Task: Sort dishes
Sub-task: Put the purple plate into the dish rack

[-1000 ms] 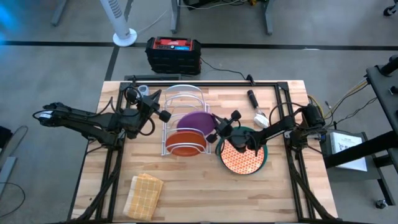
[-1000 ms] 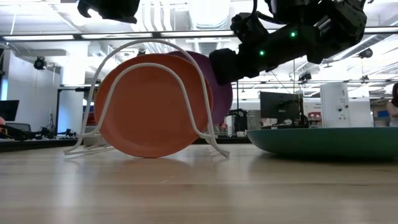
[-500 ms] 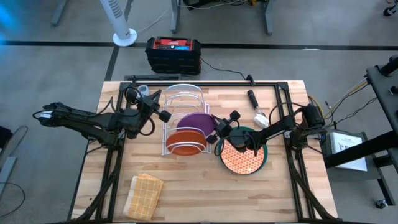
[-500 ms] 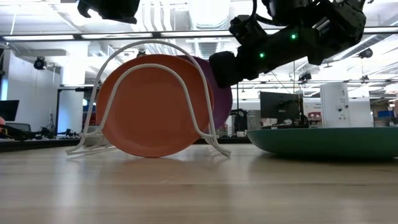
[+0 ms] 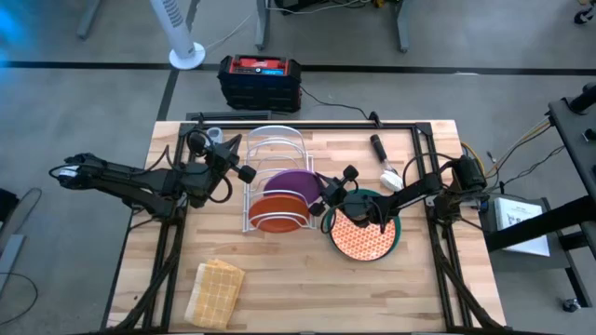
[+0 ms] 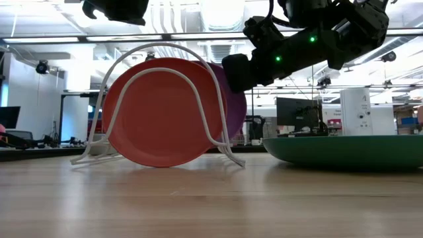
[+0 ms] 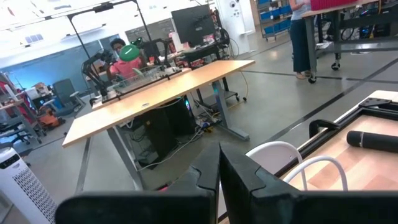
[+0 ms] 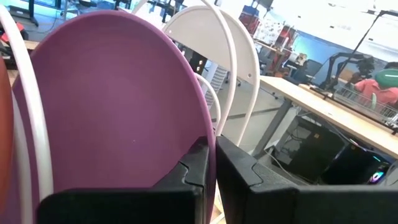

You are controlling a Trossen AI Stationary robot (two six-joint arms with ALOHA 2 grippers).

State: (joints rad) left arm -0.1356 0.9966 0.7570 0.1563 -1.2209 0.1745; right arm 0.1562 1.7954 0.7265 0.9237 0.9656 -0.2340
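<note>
Right gripper (image 5: 328, 197): sitting just beside the right side of the white wire rack (image 5: 273, 140), at the edge of the purple plate (image 5: 296, 181); in the right wrist view its fingers (image 8: 193, 163) are standing nearly together with the plate's rim in the thin gap between them, so they are gripping or only just easing off that rim, and which of the two cannot be told. Purple plate: standing upright in the rack, one slot behind the plain orange plate (image 5: 277, 212), which is leaning upright in the rack's front loops. Orange-patterned plate (image 5: 365, 240): lying flat on the larger teal-green plate (image 5: 396, 226), the pair resting on the table (image 5: 307, 288) to the right of the rack, under the right arm. Left gripper (image 5: 244, 172): hovering at the left side of the rack, fingers (image 7: 205, 168) pressed together and holding nothing, clear of every plate. Tan woven cloth (image 5: 215, 292): lying on the table in front of the rack and to its left, well apart from it. Black-handled tool (image 5: 380, 152): lying on the table to the right of the rack's rear, beyond the teal-green plate. Black and red case (image 5: 260, 80): sitting on the floor behind the rack, off the table.
</note>
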